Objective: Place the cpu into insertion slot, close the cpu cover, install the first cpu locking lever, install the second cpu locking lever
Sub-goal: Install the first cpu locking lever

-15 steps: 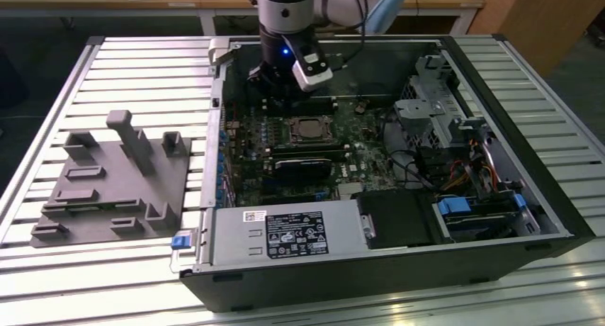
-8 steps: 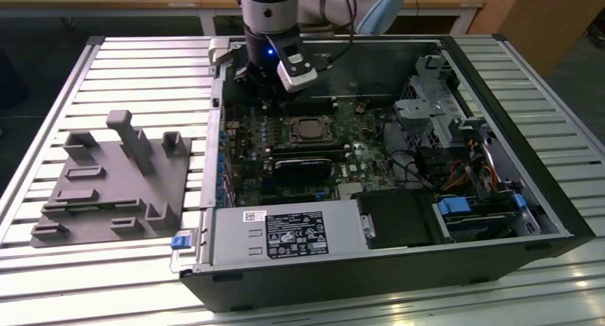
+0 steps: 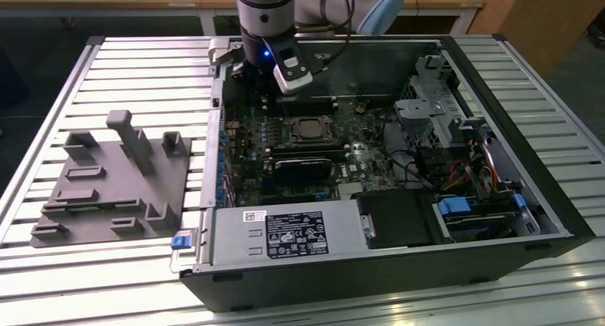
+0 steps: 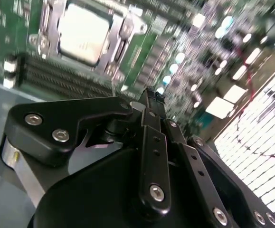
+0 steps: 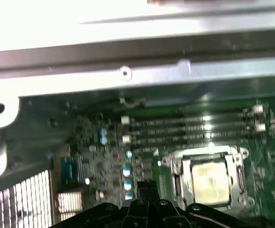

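The cpu [image 5: 207,180] [image 4: 82,32] lies flat in the insertion slot [image 3: 307,130], its pale metal face up. The silver cpu cover [image 5: 176,172] [image 4: 119,45] lies down around it as a frame. My gripper [image 4: 149,97] [image 5: 146,187] is shut with nothing between its black fingertips. It hovers over the board beside the socket, a short way off and not touching it. In the exterior view the arm's wrist [image 3: 269,53] hangs over the far part of the open computer case, toward that view's left. The locking levers along the socket's sides are too blurred to judge.
Long memory slots [image 5: 189,130] [image 4: 56,78] run beside the socket. The case's metal wall [image 5: 128,71] stands close behind. A black card [image 3: 302,164], power supply [image 3: 283,234] and drive cage [image 3: 444,106] crowd the case. A grey fixture [image 3: 113,177] sits on the slatted table.
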Robot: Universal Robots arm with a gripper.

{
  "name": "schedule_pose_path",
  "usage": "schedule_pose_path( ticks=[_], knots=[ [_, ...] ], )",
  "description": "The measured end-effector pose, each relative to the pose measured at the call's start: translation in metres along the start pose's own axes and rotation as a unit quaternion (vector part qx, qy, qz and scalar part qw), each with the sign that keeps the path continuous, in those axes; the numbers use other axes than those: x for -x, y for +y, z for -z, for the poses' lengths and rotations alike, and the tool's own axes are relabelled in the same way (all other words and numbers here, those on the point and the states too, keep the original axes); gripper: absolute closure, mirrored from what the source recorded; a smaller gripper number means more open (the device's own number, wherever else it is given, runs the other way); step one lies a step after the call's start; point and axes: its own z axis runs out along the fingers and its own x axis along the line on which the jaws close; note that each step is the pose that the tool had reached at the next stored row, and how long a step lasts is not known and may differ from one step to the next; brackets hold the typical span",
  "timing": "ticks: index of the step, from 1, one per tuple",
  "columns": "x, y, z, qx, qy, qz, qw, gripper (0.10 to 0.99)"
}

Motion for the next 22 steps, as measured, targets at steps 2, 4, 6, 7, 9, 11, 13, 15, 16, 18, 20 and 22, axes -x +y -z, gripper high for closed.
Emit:
schedule_pose_path(
  ticks=[2,4,6,7,9,11,13,15,16,18,20,22],
  knots=[
    [-0.0004,-0.0001,0.0000,0.0179,0.0019,0.000,0.9998,0.980],
    [-0.0008,-0.0002,0.0000,0.0366,0.0041,0.000,0.9993,0.980],
    [-0.0012,-0.0003,0.0000,0.0545,0.0060,0.000,0.9985,0.980],
    [-0.0013,-0.0004,0.0001,0.0633,0.0070,0.000,0.9980,0.980],
    [-0.0013,-0.0005,0.0001,0.0725,0.0080,0.000,0.9973,0.980],
    [-0.0013,-0.0004,0.0000,0.0728,0.0080,-0.001,0.9973,0.980],
    [-0.0010,-0.0005,0.0001,0.0729,0.0080,0.000,0.9973,0.980],
    [0.0017,-0.0002,0.0000,0.0729,0.0080,0.000,0.9973,0.980],
    [0.0040,0.0001,-0.0001,0.0729,0.0080,0.000,0.9973,0.980],
    [0.0102,0.0008,-0.0002,0.0729,0.0080,0.000,0.9973,0.980],
    [0.0174,0.0015,-0.0004,0.0729,0.0080,0.000,0.9973,0.980],
    [0.0249,0.0023,-0.0006,0.0729,0.0080,0.000,0.9973,0.980]
  ],
)
